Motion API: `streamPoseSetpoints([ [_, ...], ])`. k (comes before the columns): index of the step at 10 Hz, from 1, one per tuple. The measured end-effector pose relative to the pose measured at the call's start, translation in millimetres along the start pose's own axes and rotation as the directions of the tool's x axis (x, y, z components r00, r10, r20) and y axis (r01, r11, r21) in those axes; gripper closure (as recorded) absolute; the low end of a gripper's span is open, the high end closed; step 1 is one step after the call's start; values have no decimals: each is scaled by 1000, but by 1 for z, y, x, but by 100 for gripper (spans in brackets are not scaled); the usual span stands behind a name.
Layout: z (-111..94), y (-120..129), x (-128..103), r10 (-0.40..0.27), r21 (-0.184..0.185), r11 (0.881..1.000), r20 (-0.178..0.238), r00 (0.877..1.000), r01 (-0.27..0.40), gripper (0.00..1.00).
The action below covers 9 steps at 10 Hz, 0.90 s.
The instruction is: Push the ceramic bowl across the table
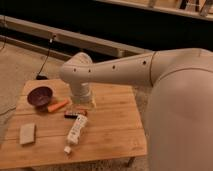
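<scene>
The ceramic bowl [40, 96] is small, round and dark purple-maroon. It sits near the far left corner of the wooden table [110, 127]. An orange carrot-like object [58, 106] lies just right of the bowl, touching or nearly touching it. My white arm reaches in from the right, its wrist pointing down over the table's middle. The gripper [82, 106] hangs below the wrist, right of the carrot and apart from the bowl.
A beige sponge [27, 134] lies at the front left. A white tube-shaped bottle [76, 130] lies in the middle with a small white cap [67, 149] on its near end. A dark flat bar [73, 116] lies below the gripper. A black cable [44, 65] runs across the floor behind the table.
</scene>
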Motion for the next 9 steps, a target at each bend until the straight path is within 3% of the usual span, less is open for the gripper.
streamPoseSetpoints([
  [2,0,0,-1,-2,0,1000,2,1000,2,35],
  [4,-6,17,-15,-123,5,992,69,990,123,35],
  [5,-11,32,-22,-211,2,977,107,972,212,35],
  [7,-15,49,-28,-320,2,946,154,935,324,35],
  [8,-19,67,-28,-434,0,897,185,882,442,35],
  [9,-19,77,-26,-498,0,861,196,845,508,35],
])
